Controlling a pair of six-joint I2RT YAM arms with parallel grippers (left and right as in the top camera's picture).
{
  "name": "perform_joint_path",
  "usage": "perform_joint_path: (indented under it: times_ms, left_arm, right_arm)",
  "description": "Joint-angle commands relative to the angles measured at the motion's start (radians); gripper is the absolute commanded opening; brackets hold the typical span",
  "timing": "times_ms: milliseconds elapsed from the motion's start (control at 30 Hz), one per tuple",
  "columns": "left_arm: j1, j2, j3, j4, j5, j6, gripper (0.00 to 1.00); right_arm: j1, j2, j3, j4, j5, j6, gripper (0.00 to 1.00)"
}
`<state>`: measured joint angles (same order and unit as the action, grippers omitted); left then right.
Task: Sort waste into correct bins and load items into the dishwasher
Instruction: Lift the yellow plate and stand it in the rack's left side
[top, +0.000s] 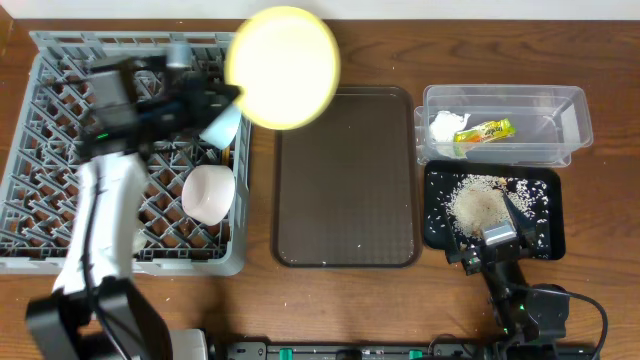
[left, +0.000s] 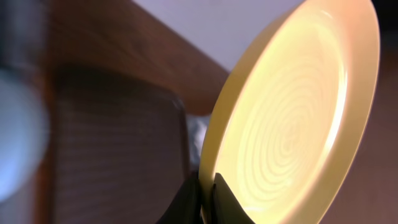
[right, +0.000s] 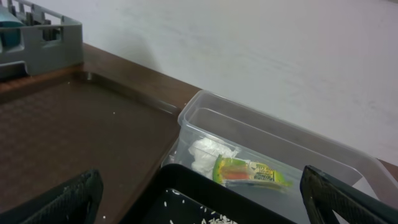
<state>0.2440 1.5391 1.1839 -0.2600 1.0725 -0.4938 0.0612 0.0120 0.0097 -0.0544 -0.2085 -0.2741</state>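
Pinching the rim of the round yellow plate (left: 292, 118), the left pincer (left: 205, 186) has its two dark fingers closed on the plate's lower edge, one on each face, as its wrist view shows. Seen from overhead, the plate (top: 283, 68) is held in the air at the far right corner of the grey dish rack (top: 150, 262), overlapping the gap between the rack and the brown serving tray (top: 345, 180). The plate looks stiff, smooth and glossy, with faint concentric rings in its well and a thin raised rim. It is probably slippery and moderately heavy, so a grip on a single rim point could let it swing or slide. A firm, deep bite on the rim seems the right hold, with the plate lowered edge-first between the pegs. The rack is a square lattice of hard plastic pegs, and a white bowl (top: 208, 192) sits in it near its right side, with a light-blue bowl (top: 222, 125) just beyond. The serving tray is flat, dark and finely textured. On the right of the table, the right pincer (right: 200, 186) is spread wide and empty, hovering over the near edge of the glossy black tray (top: 440, 215), which holds whitish rice-like crumbs (top: 480, 205). Just behind it, the clear plastic tub (right: 205, 102) contains a crumpled white napkin (right: 208, 152) and a yellow-green and orange wrapper (right: 252, 173), both soft and light.
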Motion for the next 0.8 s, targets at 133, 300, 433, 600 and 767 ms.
perform_joint_path:
  times_ms: [133, 300, 433, 600, 767]
  left_arm:
    - [0.335, -0.158, 0.002, -0.233, -0.218, 0.146, 0.07]
    - [0.452, -0.215, 0.001, -0.288, -0.476, 0.232, 0.08]
    - [0.469, -0.193, 0.0, -0.323, -0.598, 0.272, 0.08]
    - [0.469, -0.18, -0.001, -0.304, -0.73, 0.273, 0.08]
    - [0.468, -0.176, -0.002, -0.259, -0.829, 0.321, 0.08]
  right_arm:
    - [-0.018, -0.006, -0.005, 0.001, -0.002, -0.011, 0.99]
    - [-0.018, -0.006, -0.005, 0.001, -0.002, -0.011, 0.99]
    - [-0.018, -0.006, -0.005, 0.001, -0.002, -0.011, 0.99]
    - [-0.018, -0.006, -0.005, 0.001, -0.002, -0.011, 0.99]
    - [-0.018, -0.006, -0.005, 0.001, -0.002, -0.011, 0.99]
